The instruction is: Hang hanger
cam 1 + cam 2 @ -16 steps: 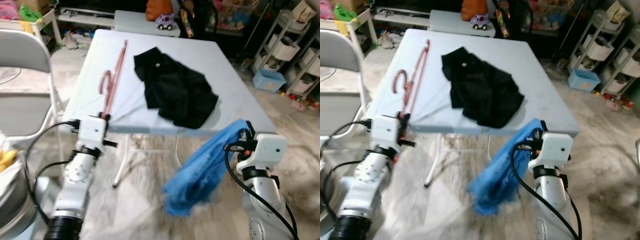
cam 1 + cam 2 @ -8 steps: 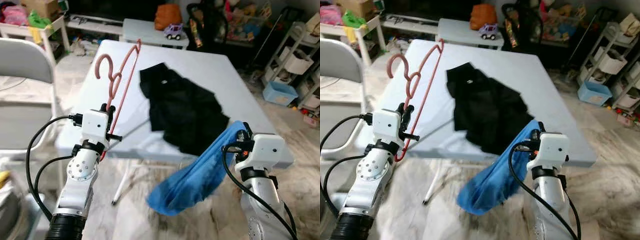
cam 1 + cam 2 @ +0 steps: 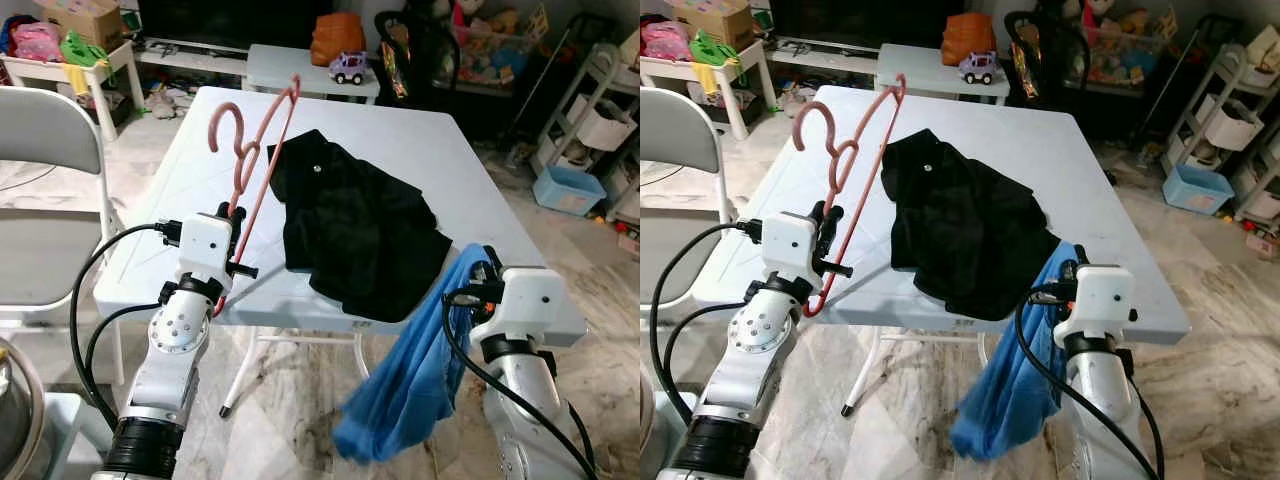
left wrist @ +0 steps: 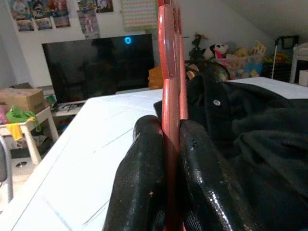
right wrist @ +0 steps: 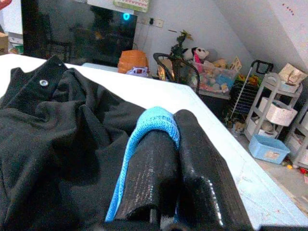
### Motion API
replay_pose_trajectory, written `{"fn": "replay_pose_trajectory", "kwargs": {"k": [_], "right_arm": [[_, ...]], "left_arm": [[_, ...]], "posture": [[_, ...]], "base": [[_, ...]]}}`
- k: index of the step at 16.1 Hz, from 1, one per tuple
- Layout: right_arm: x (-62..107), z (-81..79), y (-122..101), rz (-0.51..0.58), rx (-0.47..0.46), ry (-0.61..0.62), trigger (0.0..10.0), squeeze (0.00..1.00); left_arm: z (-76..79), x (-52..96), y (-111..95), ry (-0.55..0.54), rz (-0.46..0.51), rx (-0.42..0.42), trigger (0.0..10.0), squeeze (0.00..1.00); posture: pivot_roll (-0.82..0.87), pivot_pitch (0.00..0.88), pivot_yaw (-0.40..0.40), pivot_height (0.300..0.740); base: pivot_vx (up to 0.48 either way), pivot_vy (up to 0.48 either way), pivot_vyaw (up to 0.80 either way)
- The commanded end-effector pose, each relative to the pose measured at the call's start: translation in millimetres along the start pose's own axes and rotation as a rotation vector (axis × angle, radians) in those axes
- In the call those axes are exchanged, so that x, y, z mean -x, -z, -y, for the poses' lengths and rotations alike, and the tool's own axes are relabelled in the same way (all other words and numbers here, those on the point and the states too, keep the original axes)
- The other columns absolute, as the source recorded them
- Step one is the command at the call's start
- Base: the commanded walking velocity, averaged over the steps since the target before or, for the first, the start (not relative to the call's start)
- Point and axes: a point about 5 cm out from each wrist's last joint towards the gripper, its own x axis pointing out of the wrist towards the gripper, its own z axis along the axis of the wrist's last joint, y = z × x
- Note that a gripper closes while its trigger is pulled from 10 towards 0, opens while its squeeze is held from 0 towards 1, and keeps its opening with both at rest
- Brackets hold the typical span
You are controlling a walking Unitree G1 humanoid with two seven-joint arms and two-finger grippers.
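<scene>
Above the near-left edge of the white table [image 3: 420, 150], the left gripper [image 4: 166, 144] pinches the pink hanger [image 3: 255, 150] upright, now raised higher than a second ago. The right gripper [image 5: 173, 144] clamps a blue cloth [image 3: 410, 390] dangling off the table's front edge.

The pink hanger [image 3: 252, 170] looks like smooth, slightly glossy plastic, pinched between the shiny black fingers [image 4: 144, 192] of the left gripper [image 4: 166, 144]. The right gripper [image 5: 178, 144], its fingers a duller, finely textured black, clamps a soft blue cloth [image 3: 415, 385] with a knitted-looking weave. Between the two grippers a matt black garment [image 3: 355, 225] with a small metal stud lies crumpled on the smooth, pale, plastic-looking table [image 3: 400, 120].
</scene>
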Motion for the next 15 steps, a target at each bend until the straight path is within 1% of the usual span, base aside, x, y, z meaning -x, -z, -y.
{"fn": "replay_pose_trajectory", "kwargs": {"k": [1, 3, 5, 6, 7, 8, 9, 10, 11, 12, 13, 14, 15], "right_arm": [[-0.2, 6.2, -4.4, 0.02, 0.012, 0.016, 10.0, 0.0], [-3.2, 7.2, -6.2, 0.021, 0.028, -0.021, 10.0, 0.0], [-21.7, 15.1, -17.5, 0.05, 0.036, -0.083, 10.0, 0.0], [-36.4, 22.0, -28.4, 0.082, 0.06, -0.106, 10.0, 0.0], [-73.9, 38.9, -57.6, 0.156, 0.091, -0.111, 10.0, 0.0], [-104.3, 45.9, -85.7, 0.207, 0.077, -0.124, 10.0, 0.0], [-107.6, 46.5, -89.0, 0.212, 0.075, -0.126, 10.0, 0.0], [-133.4, 38.5, -111.9, 0.253, 0.141, -0.175, 10.0, 0.0], [-149.5, 28.6, -125.4, 0.268, 0.163, -0.217, 10.0, 0.0], [-165.2, 11.6, -139.8, 0.281, 0.139, -0.276, 10.0, 0.0], [-178.6, -3.8, -150.7, 0.263, 0.15, -0.311, 10.0, 0.0], [-189.1, -17.2, -169.6, 0.266, 0.135, -0.316, 10.0, 0.0], [-195.4, -24.2, -190.6, 0.291, 0.134, -0.299, 10.0, 0.0]], "left_arm": [[4.1, 8.2, 18.9, -0.006, -0.095, 0.019, 10.0, 0.0], [9.8, 13.2, 20.1, 0.0, -0.105, 0.026, 10.0, 0.0], [12.3, 18.5, 20.7, 0.013, -0.105, 0.021, 10.0, 0.0], [10.9, 20.3, 21.5, 0.013, -0.107, 0.017, 10.0, 0.0], [8.4, 22.0, 23.1, 0.002, -0.114, 0.011, 10.0, 0.0], [9.6, 23.3, 22.8, -0.002, -0.114, 0.014, 10.0, 0.0], [10.0, 23.6, 22.8, -0.002, -0.114, 0.015, 10.0, 0.0], [11.5, 25.8, 22.3, -0.007, -0.115, 0.018, 10.0, 0.0], [11.5, 27.8, 22.7, -0.012, -0.119, 0.019, 10.0, 0.0], [10.4, 30.5, 23.6, -0.02, -0.125, 0.02, 10.0, 0.0], [10.1, 31.9, 23.2, -0.022, -0.125, 0.019, 10.0, 0.0], [10.1, 32.7, 21.7, -0.025, -0.124, 0.018, 10.0, 0.0], [10.1, 34.1, 20.7, -0.029, -0.122, 0.017, 10.0, 0.0]], "posture": [[0.2, 0.074, -0.167, 0.74], [0.2, 0.082, -0.171, 0.74], [0.21, 0.102, -0.184, 0.74], [0.22, 0.107, -0.191, 0.74], [0.22, 0.11, -0.201, 0.74], [0.23, 0.114, -0.209, 0.74], [0.23, 0.114, -0.209, 0.74], [0.24, 0.12, -0.227, 0.74], [0.25, 0.124, -0.234, 0.74], [0.25, 0.128, -0.242, 0.74], [0.26, 0.136, -0.25, 0.74], [0.28, 0.147, -0.256, 0.74], [0.29, 0.156, -0.261, 0.74]], "base": [[0.0, 0.0, 0.0], [0.0, 0.0, 0.0], [0.0, 0.0, 0.0], [0.0, 0.0, 0.0], [0.0, 0.0, 0.0], [0.0, 0.0, 0.0], [0.0, 0.0, 0.0], [0.0, 0.0, 0.0], [0.0, 0.0, 0.0], [0.0, 0.0, 0.0], [0.0, 0.0, 0.0], [0.0, 0.0, 0.0], [0.0, 0.0, 0.0]]}}
